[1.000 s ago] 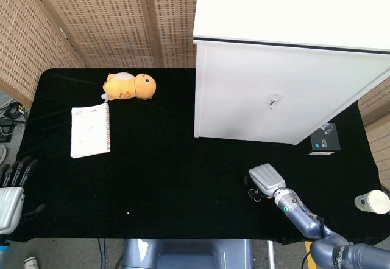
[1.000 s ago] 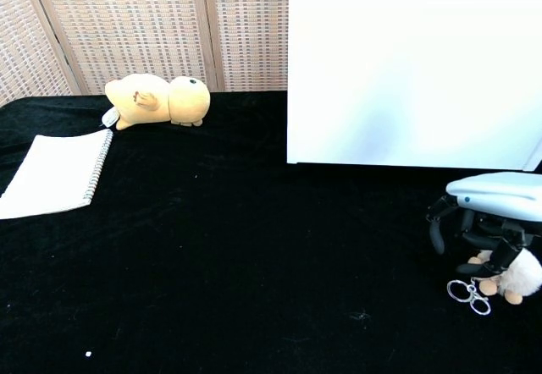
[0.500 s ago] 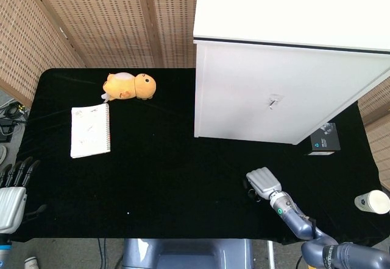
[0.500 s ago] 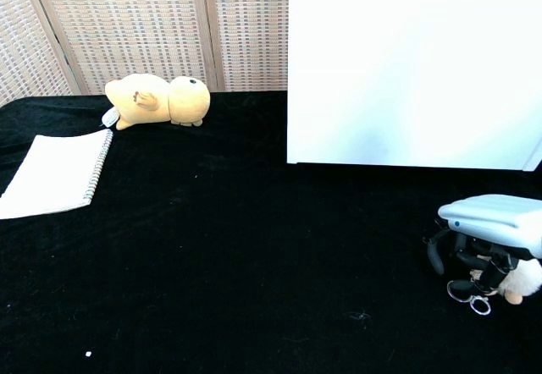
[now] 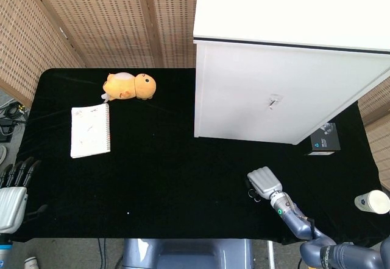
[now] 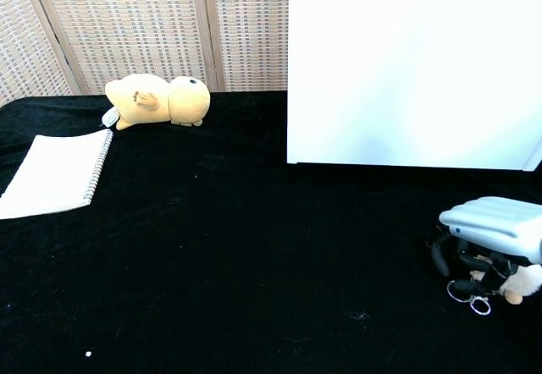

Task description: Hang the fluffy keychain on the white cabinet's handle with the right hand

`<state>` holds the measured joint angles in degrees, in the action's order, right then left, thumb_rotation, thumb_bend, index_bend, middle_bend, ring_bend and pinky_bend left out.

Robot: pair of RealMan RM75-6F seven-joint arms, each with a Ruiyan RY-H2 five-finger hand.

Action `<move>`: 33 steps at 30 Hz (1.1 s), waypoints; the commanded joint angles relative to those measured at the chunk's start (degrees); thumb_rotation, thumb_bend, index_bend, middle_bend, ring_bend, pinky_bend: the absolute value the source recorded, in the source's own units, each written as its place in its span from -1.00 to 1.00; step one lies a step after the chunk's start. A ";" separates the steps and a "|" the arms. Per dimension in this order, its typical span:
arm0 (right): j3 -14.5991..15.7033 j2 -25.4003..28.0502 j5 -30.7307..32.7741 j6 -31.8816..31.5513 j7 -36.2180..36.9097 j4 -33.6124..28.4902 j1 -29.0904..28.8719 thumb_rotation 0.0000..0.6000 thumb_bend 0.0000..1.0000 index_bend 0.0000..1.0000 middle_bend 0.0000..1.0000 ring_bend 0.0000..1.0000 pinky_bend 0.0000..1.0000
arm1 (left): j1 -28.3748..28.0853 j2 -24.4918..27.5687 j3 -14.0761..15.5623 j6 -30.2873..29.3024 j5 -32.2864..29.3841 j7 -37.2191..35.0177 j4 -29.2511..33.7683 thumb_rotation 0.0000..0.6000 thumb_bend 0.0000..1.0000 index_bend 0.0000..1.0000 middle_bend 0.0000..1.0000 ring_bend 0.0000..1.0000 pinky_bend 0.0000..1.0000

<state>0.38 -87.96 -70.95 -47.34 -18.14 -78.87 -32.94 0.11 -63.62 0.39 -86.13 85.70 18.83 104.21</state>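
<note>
The fluffy keychain [image 6: 523, 283] lies on the black table at the near right, its metal rings [image 6: 478, 304] in front of it. My right hand [image 6: 491, 239] sits low over it, dark fingers curled down around the keychain and touching the rings. In the head view the right hand [image 5: 265, 182] covers nearly all of the keychain. The white cabinet [image 5: 274, 68] stands at the back right with its small handle [image 5: 273, 101] on the front face. My left hand [image 5: 11, 193] hangs off the table's left edge, fingers apart, holding nothing.
An orange plush toy [image 5: 129, 86] and a spiral notebook [image 5: 90, 131] lie at the far left. A small black box [image 5: 323, 139] sits beside the cabinet's right corner. A white cup [image 5: 373, 202] stands at the right edge.
My right hand dropped lower onto the keychain and its fingers closed around it; the rings stayed in about the same place. The left hand stayed still.
</note>
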 commanded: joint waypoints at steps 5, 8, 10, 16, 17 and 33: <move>0.18 -0.28 -0.19 -0.32 -0.13 0.41 0.13 1.00 0.07 0.14 0.84 0.83 1.00 | -0.08 -0.02 0.04 0.06 -0.13 -0.06 -0.01 1.00 -1.00 -1.00 -1.00 -1.00 -1.00; 0.22 -0.38 -0.50 -0.62 -0.20 0.55 0.17 1.00 0.07 0.14 0.84 0.83 1.00 | -0.11 -0.07 0.11 0.11 -0.16 0.07 -0.03 1.00 -1.00 -1.00 -1.00 -1.00 -1.00; 0.30 -0.51 -0.76 -0.88 -0.42 0.83 0.21 1.00 0.07 0.14 0.84 0.83 1.00 | -0.12 -0.10 0.19 0.13 -0.10 0.08 0.00 1.00 -1.00 -1.00 -1.00 -1.00 -1.00; 0.43 -1.17 -1.02 -1.37 -0.95 1.38 0.37 1.00 0.07 0.14 0.84 0.83 1.00 | -0.17 -0.13 0.21 0.12 -0.25 0.22 -0.02 1.00 -1.00 -1.00 -1.00 -1.00 -1.00; 0.39 -1.31 -0.90 -1.36 -1.08 1.37 0.37 1.00 0.07 0.14 0.84 0.83 1.00 | -0.19 -0.16 0.20 0.14 -0.31 0.30 -0.03 1.00 -1.00 -1.00 -1.00 -1.00 -1.00; 0.43 -1.87 0.45 -0.65 -3.24 1.30 0.11 1.00 0.07 0.14 0.84 0.83 1.00 | -0.32 -0.40 0.28 0.13 -0.59 0.68 -0.16 1.00 -1.00 -1.00 -1.00 -1.00 -1.00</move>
<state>0.81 -89.82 -70.51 -48.01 -21.39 -77.58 -32.82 -0.21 -64.01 0.67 -86.01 85.10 19.50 104.06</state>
